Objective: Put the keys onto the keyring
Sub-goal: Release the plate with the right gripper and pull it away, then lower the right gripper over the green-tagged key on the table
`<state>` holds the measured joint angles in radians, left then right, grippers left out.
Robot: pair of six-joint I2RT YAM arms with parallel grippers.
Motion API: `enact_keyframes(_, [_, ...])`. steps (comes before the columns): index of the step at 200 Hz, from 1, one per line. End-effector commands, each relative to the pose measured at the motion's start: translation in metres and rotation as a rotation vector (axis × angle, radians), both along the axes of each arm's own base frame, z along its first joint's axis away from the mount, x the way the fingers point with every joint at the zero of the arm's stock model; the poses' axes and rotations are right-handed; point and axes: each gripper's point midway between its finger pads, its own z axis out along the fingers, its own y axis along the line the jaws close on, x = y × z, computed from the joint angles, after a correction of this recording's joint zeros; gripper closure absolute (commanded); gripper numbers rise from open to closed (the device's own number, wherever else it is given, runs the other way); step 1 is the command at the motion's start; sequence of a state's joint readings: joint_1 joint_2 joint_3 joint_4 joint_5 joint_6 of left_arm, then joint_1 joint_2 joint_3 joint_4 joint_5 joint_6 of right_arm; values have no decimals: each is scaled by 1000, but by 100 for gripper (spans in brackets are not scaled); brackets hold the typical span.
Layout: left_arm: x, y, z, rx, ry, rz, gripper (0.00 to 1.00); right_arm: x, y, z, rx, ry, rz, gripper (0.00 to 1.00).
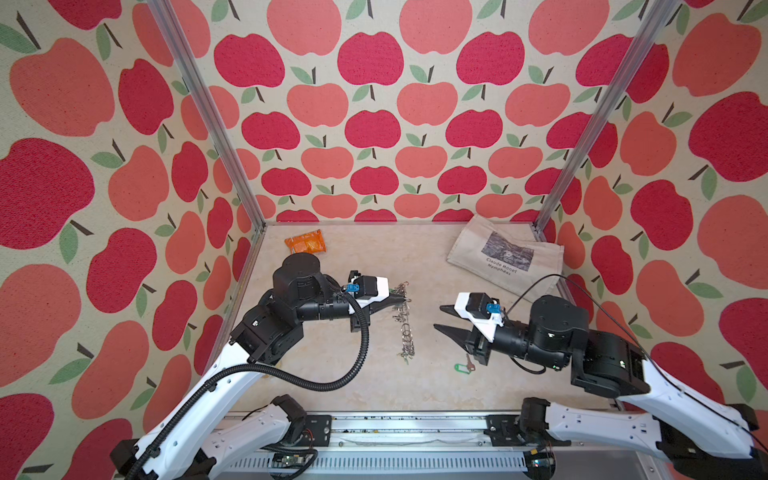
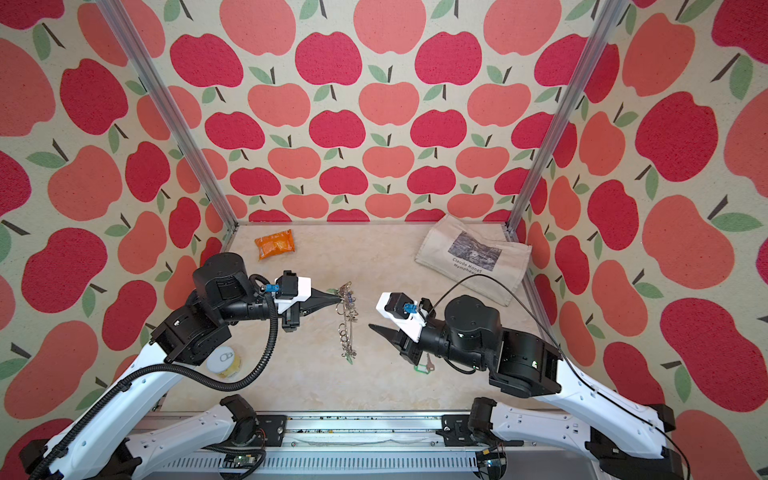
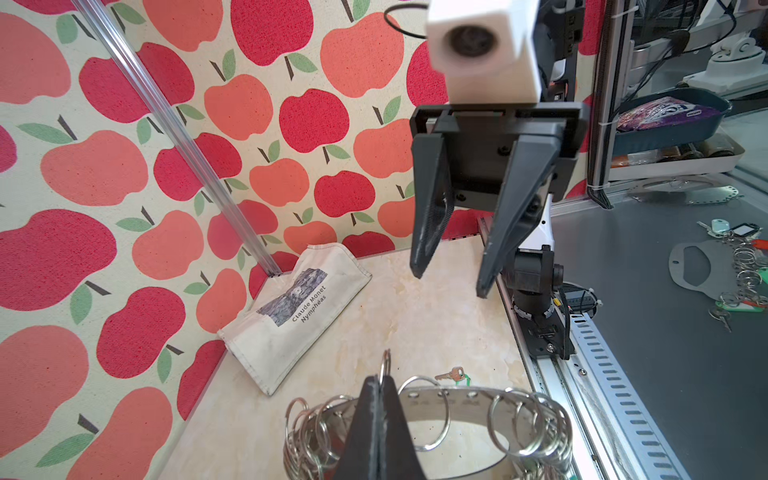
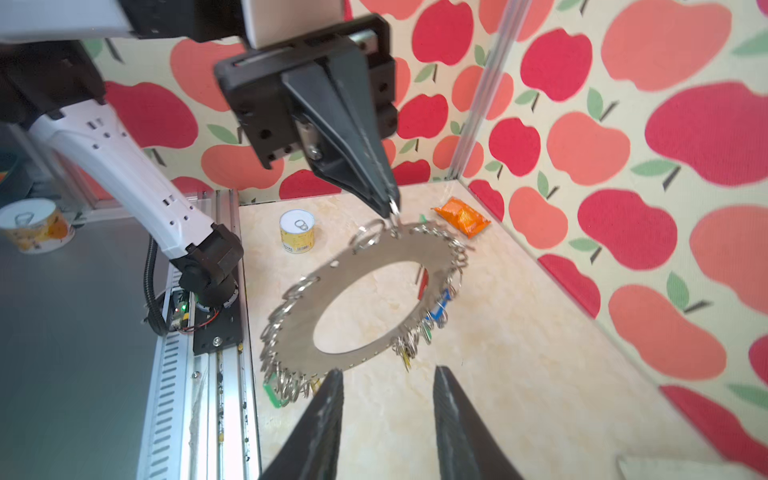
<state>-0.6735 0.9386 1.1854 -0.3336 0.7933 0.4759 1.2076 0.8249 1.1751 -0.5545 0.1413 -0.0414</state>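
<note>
Both top views looked down on my whole table [image 1: 415, 395] from high in front; the wrist cameras faced each other, close across the keyring [image 4: 386, 251].

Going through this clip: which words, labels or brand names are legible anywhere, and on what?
"Claude Monet" above "Nymphéas": printed below the picture on the beige cloth bag.
Yellow can: label print too small to read.
Orange packet: print blurred, unreadable.
Green key tag: no writing legible.
</note>
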Motion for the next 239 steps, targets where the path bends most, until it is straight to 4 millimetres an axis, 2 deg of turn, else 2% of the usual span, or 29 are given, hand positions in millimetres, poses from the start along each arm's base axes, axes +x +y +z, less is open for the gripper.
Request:
enact_keyframes(1, [-5,4,21,-85,-48,-4,100,36,-32,-57,-21,286,-315,57])
enact_keyframes(23, [-7,6,19,-97,-34,-1,100,48,-68,-131,-85,540,-562,57])
enact_keyframes(50, [-6,9,15,-100,-25,17,100,36,-109,-218,-126,817,-831,56])
enact_keyframes(64, [-5,10,13,-101,-20,24,100,26,-115,-252,-113,937,-888,57])
enact_keyframes(87, [-5,10,8,-97,-6,25,100,13,-119,-289,-178,1008,-911,62])
enact_keyframes(100, [-4,11,6,-98,-3,29,100,8,-122,-298,-254,971,-910,64])
enact_keyframes(122, [-2,12,6,-102,0,33,100,9,-123,-300,-384,851,-910,65])
enact_keyframes(156, [-1,12,5,-104,8,39,100,6,-123,-315,-555,742,-920,68])
enact_keyframes(183, [0,11,5,-102,8,40,100,14,-114,-325,-592,688,-905,69])
enact_keyframes(239, [0,11,4,-94,9,44,100,16,-111,-345,-649,645,-885,69])
